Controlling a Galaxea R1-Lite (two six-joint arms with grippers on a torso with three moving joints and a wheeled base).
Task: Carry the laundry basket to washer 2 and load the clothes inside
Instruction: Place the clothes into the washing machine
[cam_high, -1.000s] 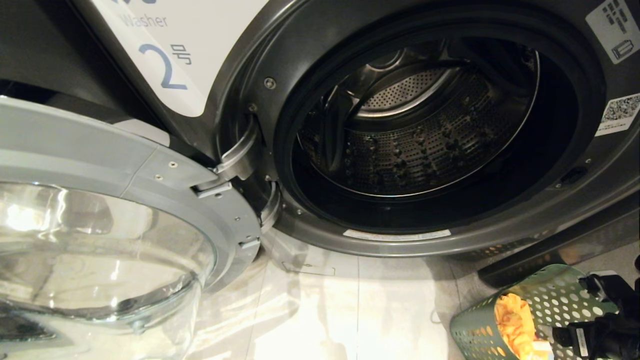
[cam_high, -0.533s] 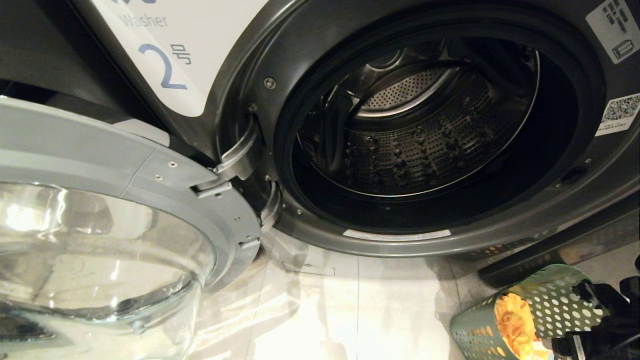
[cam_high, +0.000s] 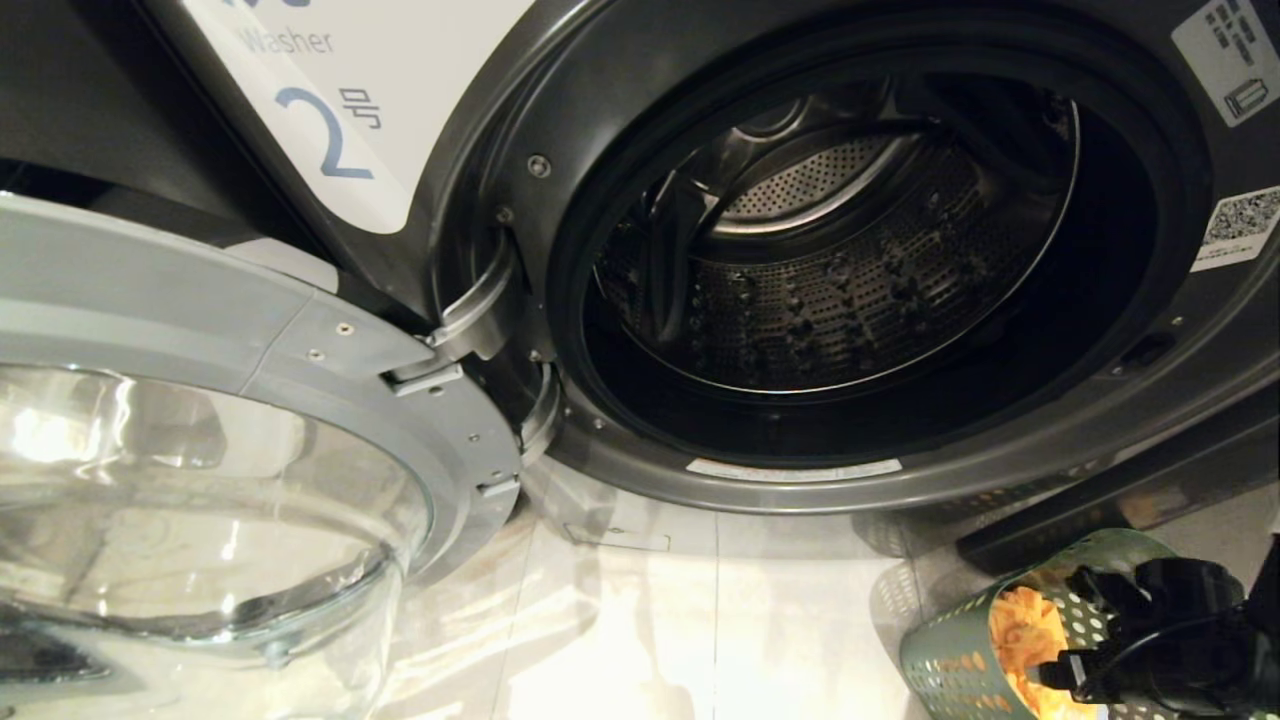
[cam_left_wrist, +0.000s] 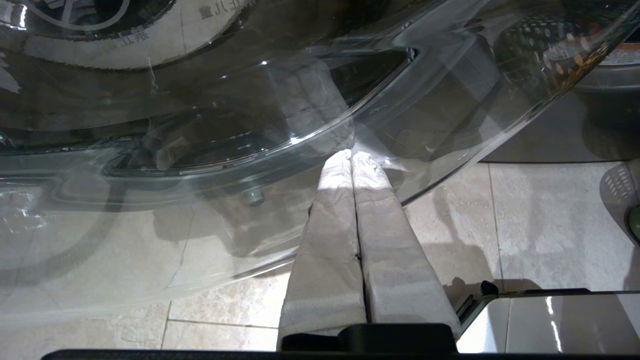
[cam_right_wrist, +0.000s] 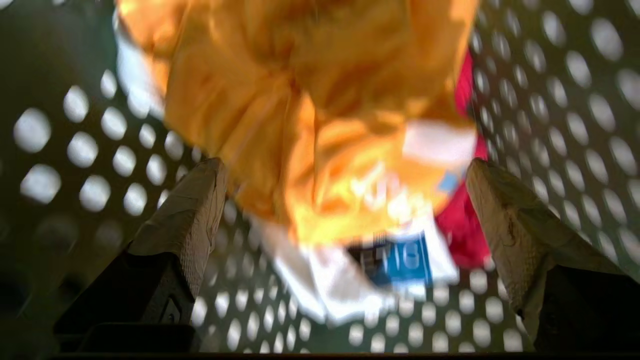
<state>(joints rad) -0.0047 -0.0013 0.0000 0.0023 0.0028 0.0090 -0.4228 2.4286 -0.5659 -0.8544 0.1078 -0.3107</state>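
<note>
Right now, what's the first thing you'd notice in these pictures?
The big open mouth of washer 2, its shiny holed drum empty, fills the middle, with its glass door swung wide at the left. On the floor at the lower right, the right hand, open, reaches into the green laundry basket over a yellow garment.

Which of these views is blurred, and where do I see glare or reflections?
Right wrist view: the yellow garment and the laundry basket wall are smeared by blur. Left wrist view: sharp, but the glass door carries reflections and bright glints. Head view: strong glare on the floor tiles, and the drum of washer 2 is dim inside.
</note>
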